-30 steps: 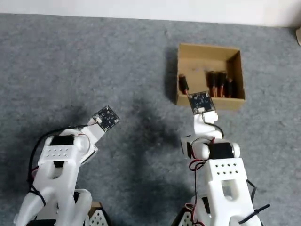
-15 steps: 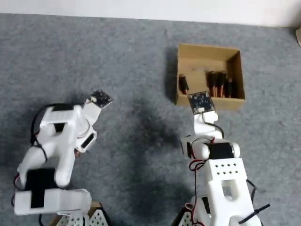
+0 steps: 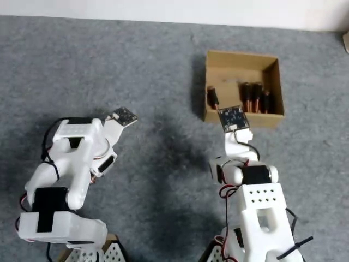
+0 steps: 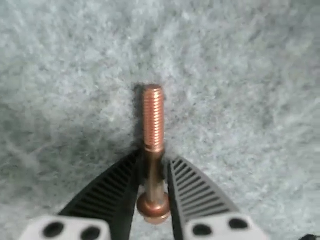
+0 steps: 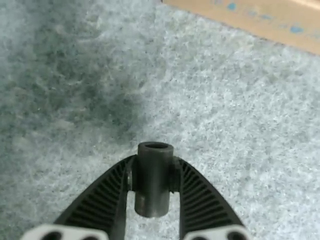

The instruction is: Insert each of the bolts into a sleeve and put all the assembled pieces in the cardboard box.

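A copper bolt (image 4: pixel 153 145) is clamped between the black fingers of my left gripper (image 4: pixel 152 172), its threaded end pointing away over the grey carpet. My right gripper (image 5: pixel 153 186) is shut on a black sleeve (image 5: pixel 154 176), whose open end faces outward. In the high view the left arm (image 3: pixel 82 158) is at the left and the right arm (image 3: pixel 240 164) stands just in front of the cardboard box (image 3: pixel 218 65). Several assembled bolt-and-sleeve pieces (image 3: pixel 253 97) lie inside the box.
The grey carpet (image 3: pixel 136 65) stretches open between and beyond the arms. The box's side wall (image 5: pixel 250 20) shows close ahead in the right wrist view. A pale strip of wall (image 3: pixel 163 8) runs along the far edge.
The left arm has swung and twisted at the wrist, its upper body turning left, and its gripper has closed on the bolt. The right arm has kept still.
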`<state>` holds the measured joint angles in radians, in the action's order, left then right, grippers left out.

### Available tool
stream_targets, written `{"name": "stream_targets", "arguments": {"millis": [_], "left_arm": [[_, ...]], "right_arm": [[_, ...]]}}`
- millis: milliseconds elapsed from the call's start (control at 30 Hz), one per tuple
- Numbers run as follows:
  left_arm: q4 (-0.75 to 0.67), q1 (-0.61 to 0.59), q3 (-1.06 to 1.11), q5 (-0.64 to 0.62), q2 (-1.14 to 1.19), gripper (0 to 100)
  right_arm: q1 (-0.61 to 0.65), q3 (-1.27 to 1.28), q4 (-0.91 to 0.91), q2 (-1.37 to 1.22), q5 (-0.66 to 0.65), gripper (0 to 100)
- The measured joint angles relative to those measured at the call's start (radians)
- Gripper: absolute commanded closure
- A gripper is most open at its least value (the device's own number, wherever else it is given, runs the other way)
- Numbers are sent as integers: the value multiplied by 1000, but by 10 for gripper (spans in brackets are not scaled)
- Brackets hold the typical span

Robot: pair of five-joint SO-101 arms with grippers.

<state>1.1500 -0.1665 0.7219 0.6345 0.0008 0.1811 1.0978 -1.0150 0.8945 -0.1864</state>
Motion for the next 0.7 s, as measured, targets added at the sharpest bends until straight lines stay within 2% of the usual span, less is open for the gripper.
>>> {"name": "stream_targets", "arguments": {"millis": [133,233,333,400,467,600,700], "left_arm": [[23,23,-17,2,2,995],[138,31,-83,43,-29,995],[276,32,-210,5,-101,995],[325,31,-288,-104,-144,994],[336,0,-351,-273,-176,994],[324,-77,-436,-698,-187,994],[324,-81,-450,-1008,-175,994]], "right_arm": [[0,0,0,0,0,993],[0,0,0,0,0,993],[0,0,0,0,0,993],[0,0,0,0,0,993],[0,0,0,0,0,993],[0,0,0,0,0,993],[0,0,0,0,0,993]]}}
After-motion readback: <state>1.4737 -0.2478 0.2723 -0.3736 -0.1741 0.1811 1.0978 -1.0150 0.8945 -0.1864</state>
